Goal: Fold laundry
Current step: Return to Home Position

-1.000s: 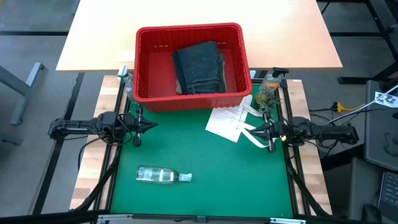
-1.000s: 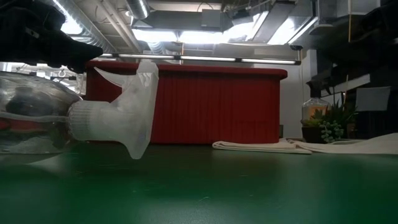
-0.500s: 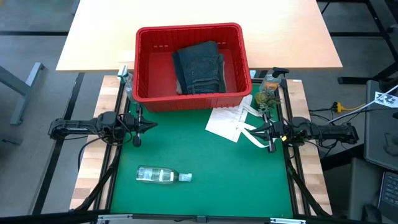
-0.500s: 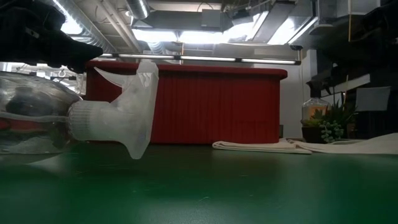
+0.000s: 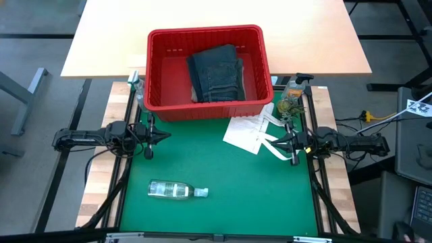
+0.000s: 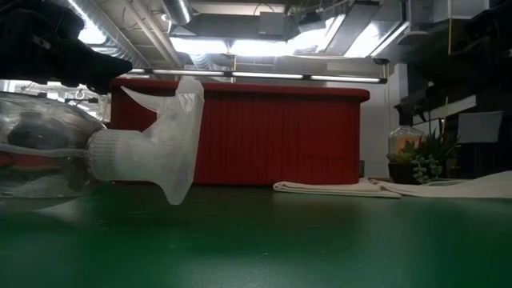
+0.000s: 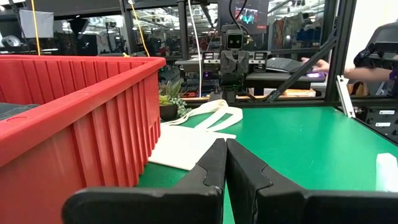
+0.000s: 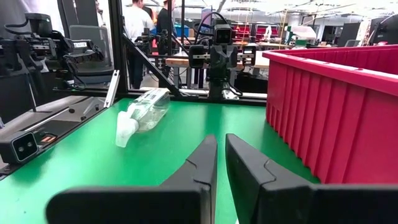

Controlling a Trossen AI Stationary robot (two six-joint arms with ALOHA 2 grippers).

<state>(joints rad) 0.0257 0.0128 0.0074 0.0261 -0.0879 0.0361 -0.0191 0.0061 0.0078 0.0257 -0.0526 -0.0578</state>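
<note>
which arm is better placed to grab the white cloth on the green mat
Right, probably: the right gripper sits at the edge of the white cloth, while the left gripper is parked across the green mat.

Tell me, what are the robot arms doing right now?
Nothing much at this moment. The folded jeans lie inside the red basket. The left gripper and the right gripper are both empty, parked at the sides of the green mat and pointing toward each other. A clear bottle lies on its side on the mat, untouched.
</note>
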